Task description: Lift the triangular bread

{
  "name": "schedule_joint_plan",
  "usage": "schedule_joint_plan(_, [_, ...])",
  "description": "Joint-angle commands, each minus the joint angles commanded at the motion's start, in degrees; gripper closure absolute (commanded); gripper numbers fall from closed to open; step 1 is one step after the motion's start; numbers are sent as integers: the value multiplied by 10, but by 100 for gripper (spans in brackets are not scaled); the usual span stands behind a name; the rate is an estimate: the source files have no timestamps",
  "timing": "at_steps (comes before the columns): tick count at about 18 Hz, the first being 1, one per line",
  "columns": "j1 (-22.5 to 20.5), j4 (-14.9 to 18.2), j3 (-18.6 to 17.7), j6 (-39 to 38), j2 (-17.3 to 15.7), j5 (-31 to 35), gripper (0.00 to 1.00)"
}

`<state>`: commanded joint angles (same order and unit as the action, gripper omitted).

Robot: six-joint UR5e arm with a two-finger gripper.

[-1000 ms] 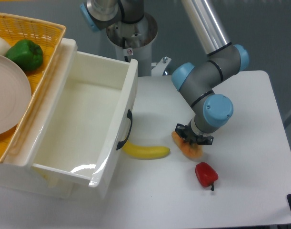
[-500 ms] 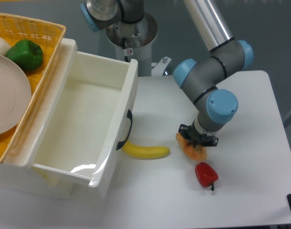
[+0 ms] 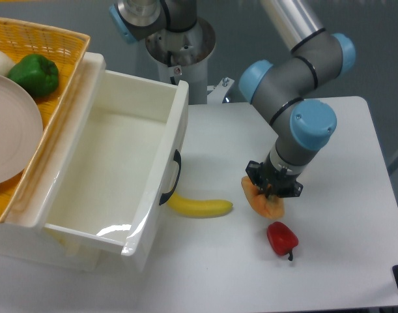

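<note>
The triangular bread (image 3: 264, 203), an orange-tan wedge, is held above the white table right of centre. My gripper (image 3: 271, 190) points straight down onto its upper end, and its dark fingers sit around the bread. The wrist body hides the fingertips, so I cannot tell how tightly the jaws press. The bread's lower tip sticks out below the gripper toward the red pepper (image 3: 281, 238).
A yellow banana (image 3: 200, 207) lies just left of the bread, beside a large white bin (image 3: 161, 150) with a black handle. A wicker basket (image 3: 52, 52) at the far left holds a green pepper (image 3: 33, 74) and a white plate (image 3: 10, 127). The robot base (image 3: 179, 45) stands behind.
The arm has risen, and the bread has moved the same way with the gripper, turning a little more upright.
</note>
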<state>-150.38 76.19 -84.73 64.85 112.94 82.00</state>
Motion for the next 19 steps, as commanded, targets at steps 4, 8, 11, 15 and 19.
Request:
schedule_joint_plan(4, [2,22,-3,90,-18,2,100])
schedule_joint_plan(8, [23,34,-4,98,-41,3,100])
schedule_joint_plan(11, [33,35,-5,99,-43,4,100])
schedule_joint_plan(15, [42,36,-9,99,-42,22,100])
schedule_joint_plan(19, [42,36,-14,99,-43,22,100])
